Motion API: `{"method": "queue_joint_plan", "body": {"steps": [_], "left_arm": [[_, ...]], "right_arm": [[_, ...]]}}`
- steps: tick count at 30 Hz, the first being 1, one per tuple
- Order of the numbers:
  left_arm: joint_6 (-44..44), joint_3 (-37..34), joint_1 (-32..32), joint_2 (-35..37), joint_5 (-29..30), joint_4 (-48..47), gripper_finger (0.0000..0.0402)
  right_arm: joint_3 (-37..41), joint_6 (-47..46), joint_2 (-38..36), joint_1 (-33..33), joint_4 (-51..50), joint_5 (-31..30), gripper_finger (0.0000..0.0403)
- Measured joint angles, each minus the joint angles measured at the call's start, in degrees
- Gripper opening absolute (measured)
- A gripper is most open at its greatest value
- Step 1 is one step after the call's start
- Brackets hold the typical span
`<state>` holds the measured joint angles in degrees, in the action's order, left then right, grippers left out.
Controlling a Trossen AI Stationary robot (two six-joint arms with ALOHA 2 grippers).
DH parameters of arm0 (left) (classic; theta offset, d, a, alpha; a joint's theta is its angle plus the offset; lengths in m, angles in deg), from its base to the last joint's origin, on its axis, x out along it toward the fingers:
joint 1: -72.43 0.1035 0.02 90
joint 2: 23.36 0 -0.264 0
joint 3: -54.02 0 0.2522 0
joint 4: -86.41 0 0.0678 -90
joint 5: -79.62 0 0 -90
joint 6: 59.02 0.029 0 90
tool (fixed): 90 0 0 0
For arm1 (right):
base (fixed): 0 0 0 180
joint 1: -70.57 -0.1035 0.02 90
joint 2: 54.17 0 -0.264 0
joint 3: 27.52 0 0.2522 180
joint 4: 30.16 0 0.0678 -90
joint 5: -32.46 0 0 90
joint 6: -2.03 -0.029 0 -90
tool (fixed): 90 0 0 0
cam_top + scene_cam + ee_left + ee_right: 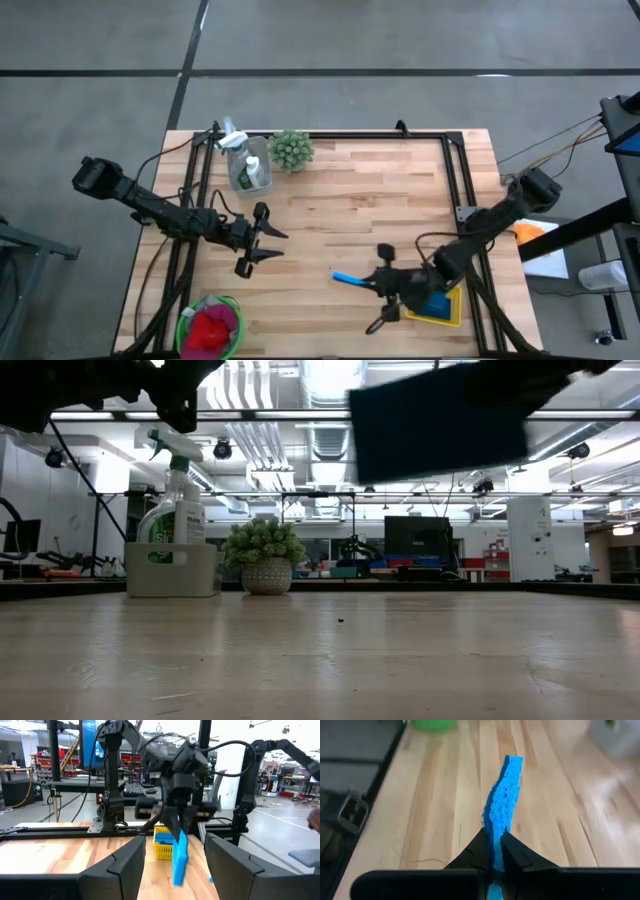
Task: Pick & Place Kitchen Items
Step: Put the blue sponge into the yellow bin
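Carrying a blue sponge (504, 805) pinched on edge between its fingertips, the right gripper (372, 282) needs a drop spot next; the left gripper (262, 236) waits opposite, empty, fingers apart.

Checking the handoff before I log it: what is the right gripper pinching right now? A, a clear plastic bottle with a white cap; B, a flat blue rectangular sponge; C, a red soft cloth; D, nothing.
B: the right gripper is shut on the flat blue rectangular sponge, which sticks out past its fingertips above the wooden table.
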<state>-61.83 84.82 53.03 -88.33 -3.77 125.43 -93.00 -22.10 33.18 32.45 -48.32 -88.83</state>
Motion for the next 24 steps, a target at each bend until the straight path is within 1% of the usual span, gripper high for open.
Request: {"method": "queue_joint_plan", "body": {"steps": [2,4,9,13,17,22,24], "left_arm": [[0.0,0.0,0.0,0.0,0.0,-0.1,0.0207],[0.0,-0.1,0.0,0.0,0.0,-0.1,0.0207],[0.0,-0.1,0.0,0.0,0.0,-0.2,0.0207],[0.0,-0.1,0.0,0.0,0.0,-0.4,0.0207],[0.0,-0.1,0.0,0.0,0.0,-0.4,0.0207],[0.0,-0.1,0.0,0.0,0.0,-0.4,0.0207],[0.0,-0.1,0.0,0.0,0.0,-0.4,0.0207]], "right_arm": [[-2.9,-4.8,-1.4,-1.7,-10.5,0.4,0.0018],[-5.8,-8.9,-2.5,-3.4,-18.7,0.9,0.0018],[-11.2,-17.5,-5.1,-8.1,-33.2,3.8,0.0018],[-14.9,-27.3,-6.0,-12.1,-45.8,8.2,0.0018],[-17.9,-35.2,-6.5,-15.5,-52.9,12.7,0.0018],[-18.5,-41.2,-7.7,-19.3,-53.2,12.2,0.0018],[-18.4,-44.3,-7.8,-20.9,-54.8,11.6,0.0018]]}}
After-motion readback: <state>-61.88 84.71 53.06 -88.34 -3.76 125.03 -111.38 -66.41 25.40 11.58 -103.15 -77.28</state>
